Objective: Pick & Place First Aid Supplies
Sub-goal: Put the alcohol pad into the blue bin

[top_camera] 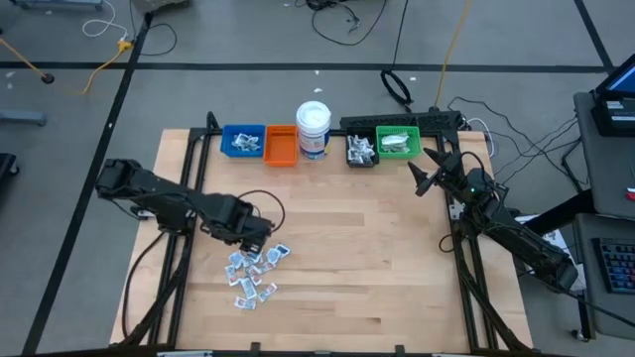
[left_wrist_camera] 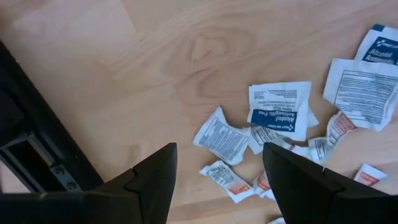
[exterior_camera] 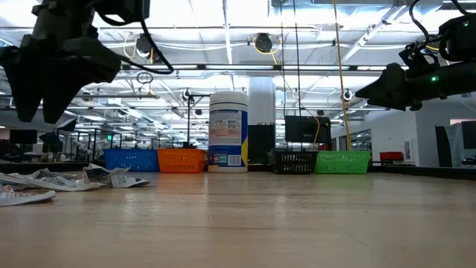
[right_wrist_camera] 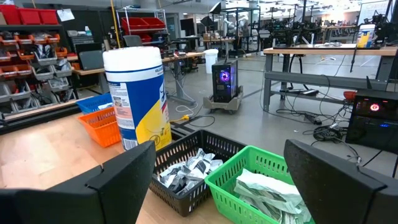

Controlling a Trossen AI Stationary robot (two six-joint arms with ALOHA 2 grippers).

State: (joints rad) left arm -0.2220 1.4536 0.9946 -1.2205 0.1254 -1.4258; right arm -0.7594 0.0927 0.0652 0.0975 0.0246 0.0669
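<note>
1. Light wooden counter [top_camera: 367, 258], floor around it grey with loose cables.
2. Row of containers along the counter's 12 o'clock edge in the high view.
3. Blue bin [top_camera: 242, 141] at the 9 o'clock end of the row.
4. Orange bin [top_camera: 281, 146] touching the blue bin's 3 o'clock side.
5. White cylindrical jar [top_camera: 314, 129] with blue label, upright, just at 3 o'clock of the orange bin.
6. Black bin [top_camera: 361, 150] past a small gap, at 3 o'clock of the jar.
7. Green bin [top_camera: 399, 143] against the black bin's 3 o'clock side.
8. Beyond the counter, a workshop with red storage bins [right_wrist_camera: 37, 15] on shelving.
</note>
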